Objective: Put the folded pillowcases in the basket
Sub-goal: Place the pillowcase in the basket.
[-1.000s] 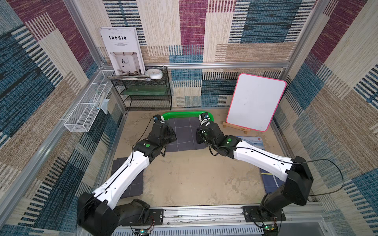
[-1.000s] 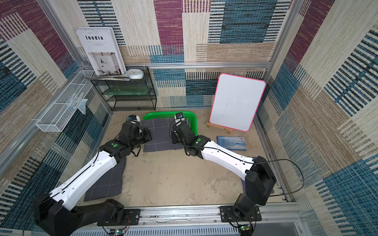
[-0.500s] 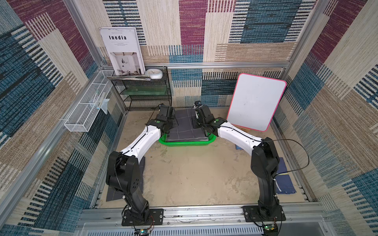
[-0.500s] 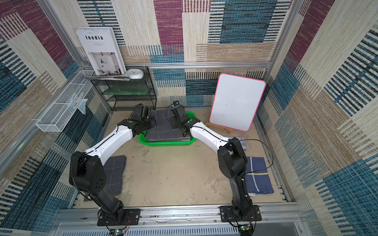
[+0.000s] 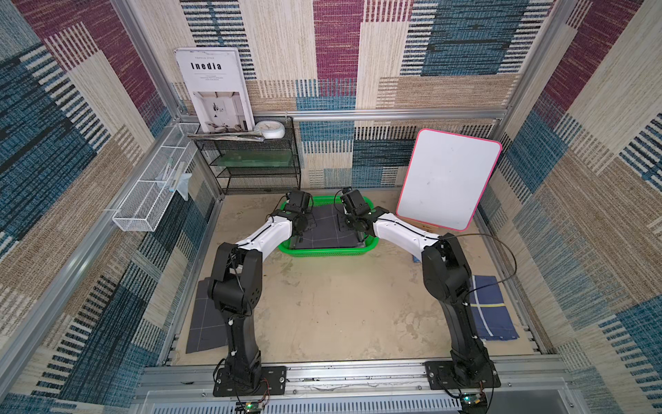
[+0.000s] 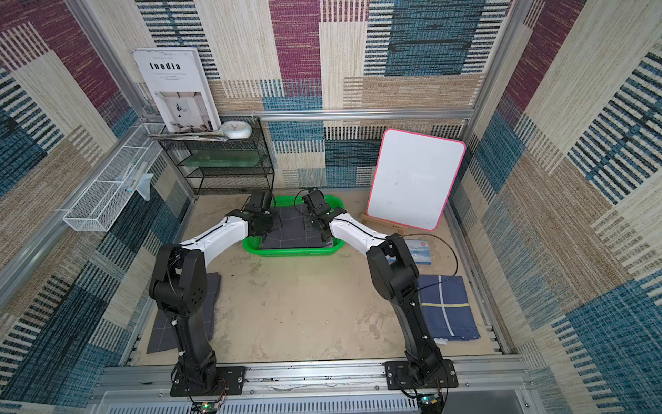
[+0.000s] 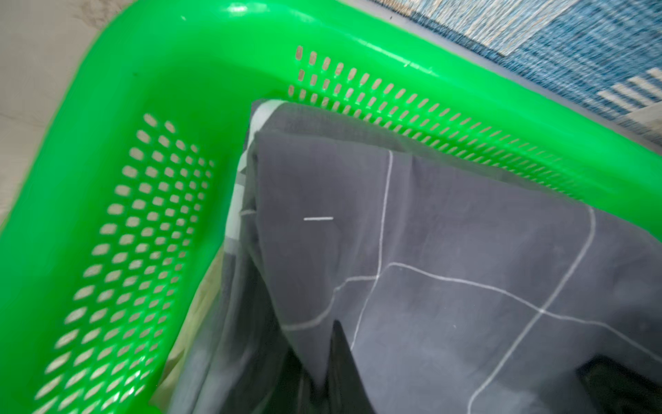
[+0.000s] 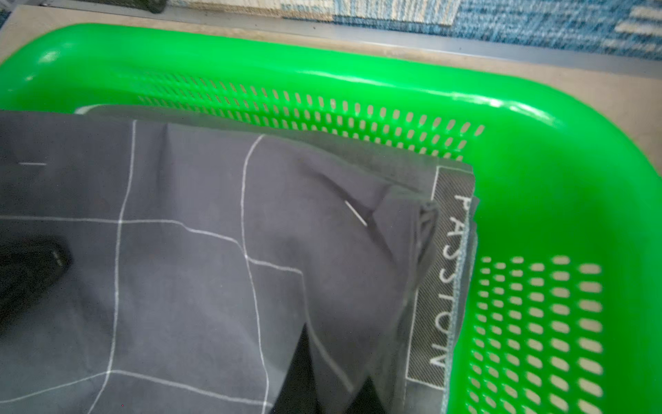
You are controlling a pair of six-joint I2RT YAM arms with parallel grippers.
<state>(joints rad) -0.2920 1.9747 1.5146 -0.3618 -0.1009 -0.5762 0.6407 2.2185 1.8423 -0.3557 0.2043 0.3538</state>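
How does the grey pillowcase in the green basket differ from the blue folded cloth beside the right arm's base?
The grey pillowcase has thin white grid lines; the blue cloth bears one white and yellow cross. The grey pillowcase sits inside the green basket, the blue cloth on the table. Both are folded flat.
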